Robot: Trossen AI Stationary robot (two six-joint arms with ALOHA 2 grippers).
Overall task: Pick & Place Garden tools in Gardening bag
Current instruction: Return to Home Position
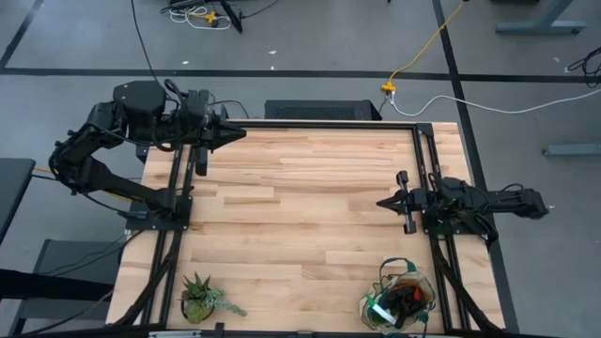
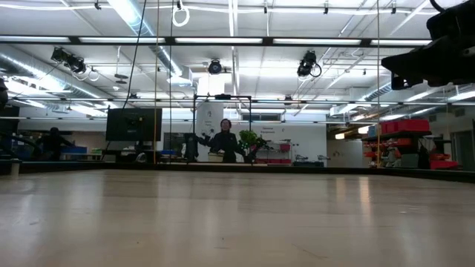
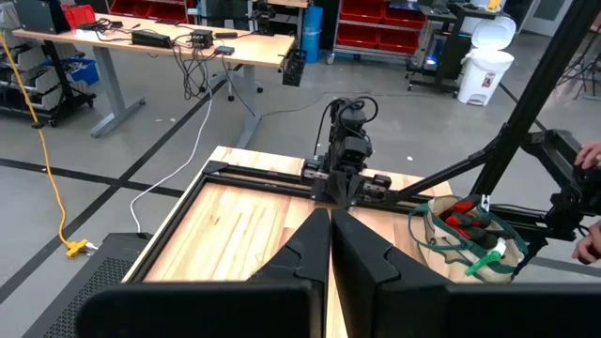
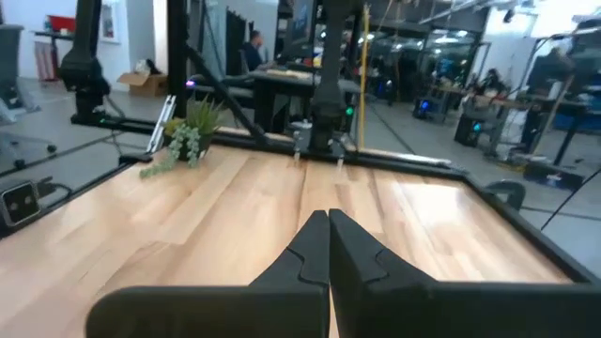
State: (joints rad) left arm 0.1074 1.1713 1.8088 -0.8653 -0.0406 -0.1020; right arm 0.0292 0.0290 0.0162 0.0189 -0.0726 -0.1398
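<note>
The gardening bag (image 1: 399,299) stands upright on its base at the table's near right corner, its round mouth up. In the left wrist view the gardening bag (image 3: 465,239) holds a red-and-black glove (image 3: 460,218) and a bright green piece (image 3: 481,265); other garden tools do not show. My left gripper (image 1: 239,133) is shut and hovers high at the far left, pointing toward the right. My right gripper (image 1: 380,202) is shut, low at the table's right side, pointing level toward the left. Both hold nothing.
A small spiky potted plant (image 1: 202,297) stands at the near left corner. Black frame rails (image 1: 183,188) run along the left and right sides of the table. The wooden top (image 1: 300,207) lies bare between the arms. A person's hand (image 3: 590,155) shows beyond the bag.
</note>
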